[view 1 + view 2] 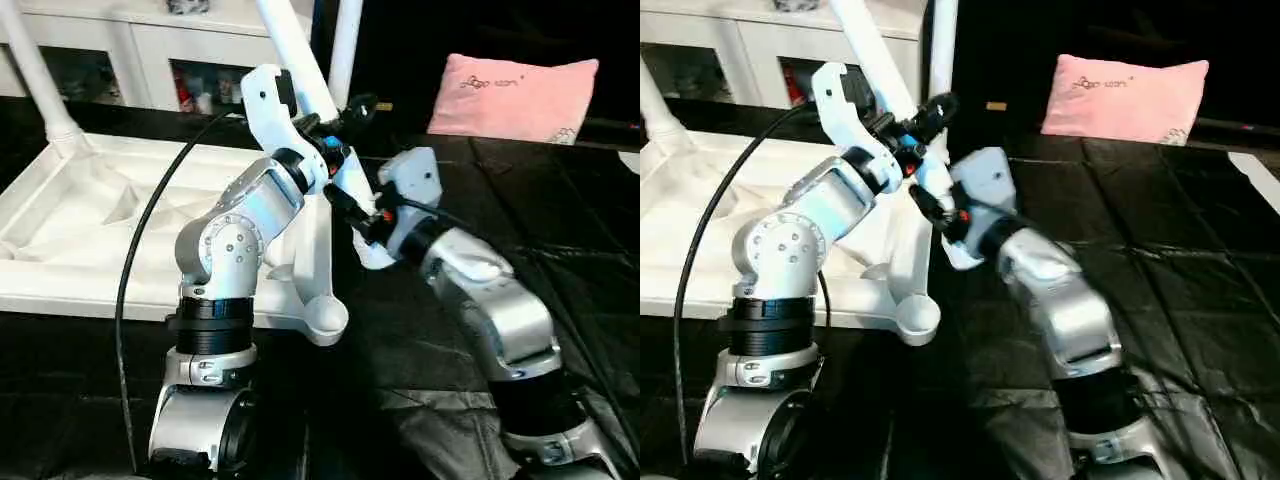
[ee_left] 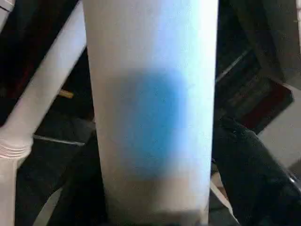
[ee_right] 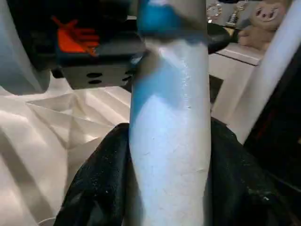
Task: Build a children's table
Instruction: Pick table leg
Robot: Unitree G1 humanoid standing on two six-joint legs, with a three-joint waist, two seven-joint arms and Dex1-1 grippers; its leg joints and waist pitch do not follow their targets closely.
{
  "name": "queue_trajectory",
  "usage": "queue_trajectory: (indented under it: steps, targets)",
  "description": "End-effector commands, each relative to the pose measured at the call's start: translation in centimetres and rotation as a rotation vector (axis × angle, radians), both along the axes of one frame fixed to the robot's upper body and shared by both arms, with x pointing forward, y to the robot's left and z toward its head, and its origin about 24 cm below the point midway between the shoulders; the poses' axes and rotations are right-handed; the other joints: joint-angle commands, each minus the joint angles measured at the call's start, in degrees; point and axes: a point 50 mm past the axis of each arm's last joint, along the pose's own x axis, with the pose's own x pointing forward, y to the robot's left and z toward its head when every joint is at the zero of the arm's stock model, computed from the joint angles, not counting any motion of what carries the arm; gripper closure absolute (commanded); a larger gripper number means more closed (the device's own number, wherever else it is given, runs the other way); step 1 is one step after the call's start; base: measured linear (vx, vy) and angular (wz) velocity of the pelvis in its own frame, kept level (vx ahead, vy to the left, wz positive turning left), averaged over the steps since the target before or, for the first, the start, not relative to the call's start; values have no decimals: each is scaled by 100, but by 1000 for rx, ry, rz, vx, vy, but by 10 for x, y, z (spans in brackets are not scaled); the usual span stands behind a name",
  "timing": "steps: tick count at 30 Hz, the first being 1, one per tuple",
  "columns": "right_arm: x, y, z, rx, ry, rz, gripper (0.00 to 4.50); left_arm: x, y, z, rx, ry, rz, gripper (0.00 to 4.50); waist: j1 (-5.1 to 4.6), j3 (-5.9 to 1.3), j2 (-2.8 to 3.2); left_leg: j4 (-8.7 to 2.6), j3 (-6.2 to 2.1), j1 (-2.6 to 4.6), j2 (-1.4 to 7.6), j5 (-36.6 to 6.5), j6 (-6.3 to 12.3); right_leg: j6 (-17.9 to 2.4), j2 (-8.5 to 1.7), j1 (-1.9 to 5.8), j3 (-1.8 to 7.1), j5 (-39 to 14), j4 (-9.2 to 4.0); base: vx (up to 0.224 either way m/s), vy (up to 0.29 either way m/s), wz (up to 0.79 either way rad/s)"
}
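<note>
The children's table top (image 1: 90, 200) lies upside down on the black surface, ribbed underside up. One white leg (image 1: 35, 75) stands in its far left socket and another leg (image 1: 343, 40) rises at the back. A third leg (image 1: 292, 45) slants down toward me between my two grippers. My left gripper (image 1: 340, 125) is around this leg (image 2: 150, 117) higher up. Lower down, my right gripper (image 1: 362, 218) is shut on the leg (image 3: 169, 141), its black fingers (image 3: 99, 183) pressing both sides. The leg's lower end hangs to the right of the near right corner socket (image 1: 325, 320).
A pink pillow (image 1: 515, 95) lies at the back right on the black cloth. A white cabinet (image 1: 150, 50) with glass doors stands behind the table top. A black cable (image 1: 140, 240) loops over my left arm.
</note>
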Motion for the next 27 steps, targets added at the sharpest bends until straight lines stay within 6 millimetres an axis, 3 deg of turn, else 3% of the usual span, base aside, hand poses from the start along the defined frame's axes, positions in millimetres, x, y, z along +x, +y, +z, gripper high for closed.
queue_trajectory:
  steps: [1,6,10,19,21,24,27]
  targets:
    - [2,0,2,-18,-31,-27,264,-3,-16,12,-22,-23,0,164,-34,-380,75,-395,-108,207,224,-1030,-401,-821,-412,208,241,518,-444,0,0,0]
    - [3,4,1,-41,-58,-31,264,-2,-15,13,-43,-22,36,205,-78,-379,71,-392,-111,201,225,-1058,-394,-796,-408,205,247,455,-448,0,0,0]
    - [3,7,0,-44,-84,-38,264,-3,-15,12,-39,-17,57,247,-79,-390,81,-376,-106,202,221,-953,-348,-848,-407,205,247,691,-428,0,0,0]
    - [3,9,-3,-26,-82,-34,264,-3,-14,12,-51,-11,61,268,-79,-387,76,-378,-101,209,221,-1038,-324,-860,-408,202,248,615,-432,0,0,0]
    - [3,9,-1,4,-78,-19,194,-1,-12,12,-49,-16,71,268,-75,-389,79,-379,-104,210,225,-1034,-325,-861,-408,202,249,621,-429,0,0,0]
    - [-1,9,3,83,-51,34,192,2,-5,13,-22,-38,96,268,-76,-389,81,-381,-106,206,225,-1052,-268,-858,-409,209,249,675,-429,0,0,0]
    - [-5,6,8,135,-35,101,150,9,8,15,59,-87,125,268,-65,-391,76,-381,-106,213,221,-1006,-210,-798,-402,209,249,721,-433,0,0,0]
